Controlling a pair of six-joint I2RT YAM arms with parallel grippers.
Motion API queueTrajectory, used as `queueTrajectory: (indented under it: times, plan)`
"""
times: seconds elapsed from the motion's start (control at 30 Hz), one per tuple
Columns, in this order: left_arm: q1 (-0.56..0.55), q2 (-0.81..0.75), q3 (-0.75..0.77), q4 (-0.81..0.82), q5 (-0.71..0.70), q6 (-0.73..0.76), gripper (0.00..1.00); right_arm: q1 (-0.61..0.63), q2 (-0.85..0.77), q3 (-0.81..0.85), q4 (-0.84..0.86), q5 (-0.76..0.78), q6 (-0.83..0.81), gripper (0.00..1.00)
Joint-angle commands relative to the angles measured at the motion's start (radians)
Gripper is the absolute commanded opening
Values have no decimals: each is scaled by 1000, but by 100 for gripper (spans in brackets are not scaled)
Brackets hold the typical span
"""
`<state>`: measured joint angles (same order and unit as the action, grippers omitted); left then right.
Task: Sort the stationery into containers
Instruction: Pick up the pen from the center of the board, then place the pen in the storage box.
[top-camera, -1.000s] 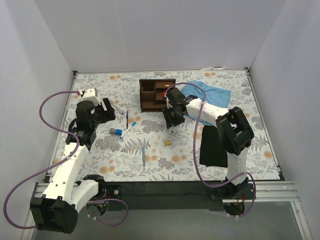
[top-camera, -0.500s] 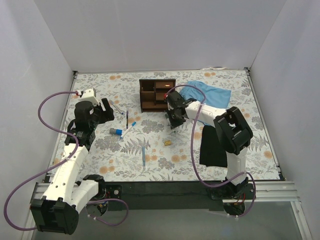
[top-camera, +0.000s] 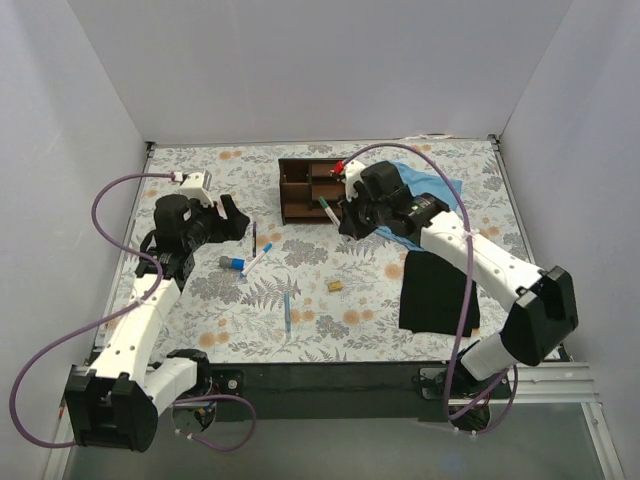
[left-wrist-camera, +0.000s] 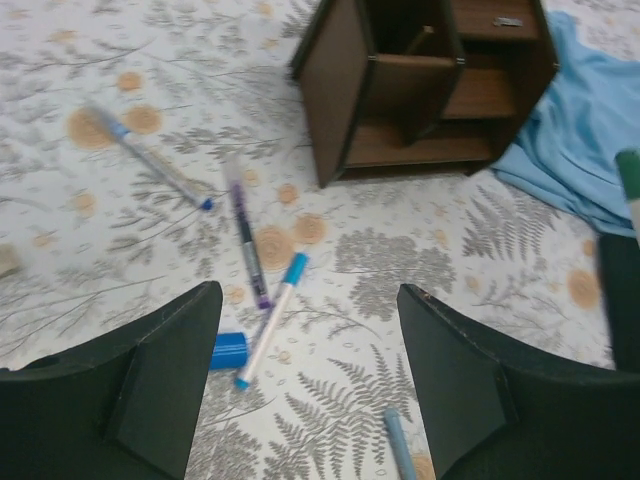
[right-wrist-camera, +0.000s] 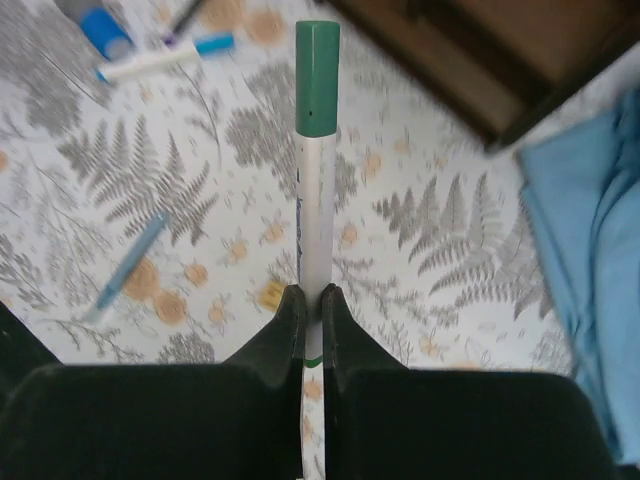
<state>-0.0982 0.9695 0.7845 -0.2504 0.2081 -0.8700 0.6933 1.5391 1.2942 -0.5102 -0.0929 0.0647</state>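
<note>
The whole desk (top-camera: 300, 345) is viewed from high above its near edge, at a distance, facing forward and down. From the left wrist, the desk is seen low and obliquely, between the left fingers (left-wrist-camera: 150, 390), toward the organizer (left-wrist-camera: 340, 100). From the right wrist, it is viewed steeply downward and closer, along the right fingers (right-wrist-camera: 285, 340). The organizer, the blue-capped white pen (left-wrist-camera: 270, 318) and the green-capped marker (right-wrist-camera: 315, 150) are shared by all three views.
</note>
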Motion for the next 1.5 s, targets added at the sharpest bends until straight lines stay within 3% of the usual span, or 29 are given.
queueTrajectory:
  times: [0.0,0.03,0.1,0.17,0.33,0.5,0.87,1.03,1.47]
  plan:
    - [2,87,120,114,267,-38,71,2,-62,25,218,-71,-60,1]
    - [3,112,142,135,327,-87,70,0,-50,24,252,-83,-60,1]
    - [9,204,191,207,414,-112,46,2,-19,54,323,-90,-90,1]
    - [17,291,255,243,445,-165,0,2,42,88,364,-80,-101,1]
    - [22,405,307,419,393,-262,0,2,202,210,501,-100,-108,1]
    - [22,595,436,448,402,-250,0,-3,320,318,590,-129,-135,1]
    - [14,845,643,500,402,-208,0,-46,453,456,641,-151,-138,1]
    - [0,928,742,496,407,-190,0,-48,512,484,647,-133,-152,1]
    - [-14,1037,812,525,413,-178,0,-51,627,580,664,-130,-140,1]
